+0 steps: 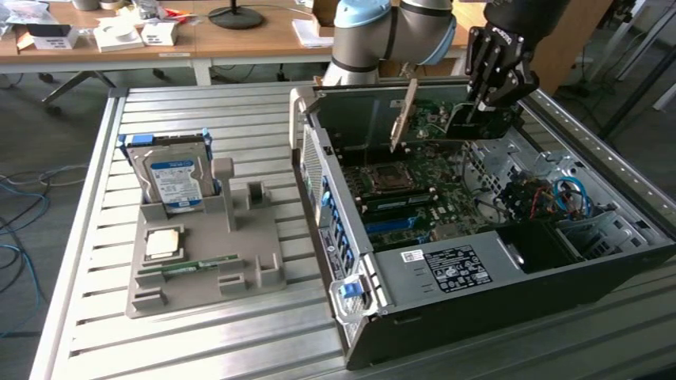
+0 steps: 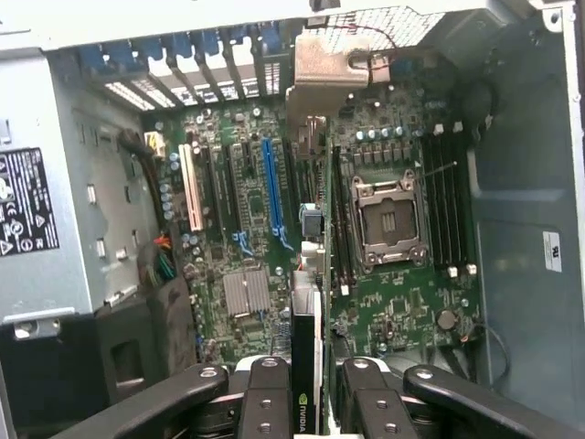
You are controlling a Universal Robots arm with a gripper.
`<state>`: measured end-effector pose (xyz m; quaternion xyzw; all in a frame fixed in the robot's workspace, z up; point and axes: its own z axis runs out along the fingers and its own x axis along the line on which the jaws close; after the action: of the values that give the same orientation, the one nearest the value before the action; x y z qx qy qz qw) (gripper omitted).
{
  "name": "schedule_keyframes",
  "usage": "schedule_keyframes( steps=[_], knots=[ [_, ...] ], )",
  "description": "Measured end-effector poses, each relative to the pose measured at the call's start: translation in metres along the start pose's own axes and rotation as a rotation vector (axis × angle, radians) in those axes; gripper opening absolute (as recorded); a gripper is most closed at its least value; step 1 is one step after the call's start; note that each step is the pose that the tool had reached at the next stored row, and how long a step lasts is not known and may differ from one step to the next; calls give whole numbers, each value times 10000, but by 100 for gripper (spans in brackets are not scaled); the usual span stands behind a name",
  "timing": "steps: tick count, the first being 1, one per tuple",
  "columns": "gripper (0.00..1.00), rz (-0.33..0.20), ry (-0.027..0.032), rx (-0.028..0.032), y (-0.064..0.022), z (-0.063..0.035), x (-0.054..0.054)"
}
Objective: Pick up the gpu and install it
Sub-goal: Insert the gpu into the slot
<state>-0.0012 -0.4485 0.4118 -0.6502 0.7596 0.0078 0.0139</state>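
Exterior view: gripper [image 1: 477,119] is over the open pc case [image 1: 476,269] with the gpu [image 1: 438,128] in its grip, the card up in the air above the motherboard [image 1: 423,190], silver bracket [image 1: 401,115] end poking above the case wall. Wrist view confirms it: fingers [image 2: 265,398] pinch the gpu [image 2: 308,311] across its two flat faces, and the card is seen edge-on, running from the gripper [image 2: 309,402] out to the bracket [image 2: 320,69] at the rear slot openings. My read: the pick is done and we're in the install step, in the approach/align phase, card not seated. The card edge sits between the blue slot [image 2: 271,183] and the cpu socket [image 2: 388,215], well apart from the white slot [image 2: 193,187]. I can't tell which connector is directly under it, since the card hides that strip of board. Seating calls for the card's contact edge parallel to and right over the target slot, the bracket lined up with a rear opening, and the card kept upright so it goes in straight without racking. Risks: a slight tilt jams the edge on the slot lip, or the bracket catches the case rear. The hard drive [image 1: 174,178] and memory stick [image 1: 190,267] sit on the grey fixture [image 1: 248,265] at the exterior view's left, not involved.
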Motion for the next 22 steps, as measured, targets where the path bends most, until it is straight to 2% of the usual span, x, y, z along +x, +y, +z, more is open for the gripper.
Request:
schedule_keyframes(
  steps=[4,10,15,22],
  knots=[
    [26,-438,-6,8,1,1,0],
    [26,-715,-10,10,1,1,0],
    [26,-732,-10,10,8,1,1],
    [26,-733,-10,16,80,1,13]
  ],
)
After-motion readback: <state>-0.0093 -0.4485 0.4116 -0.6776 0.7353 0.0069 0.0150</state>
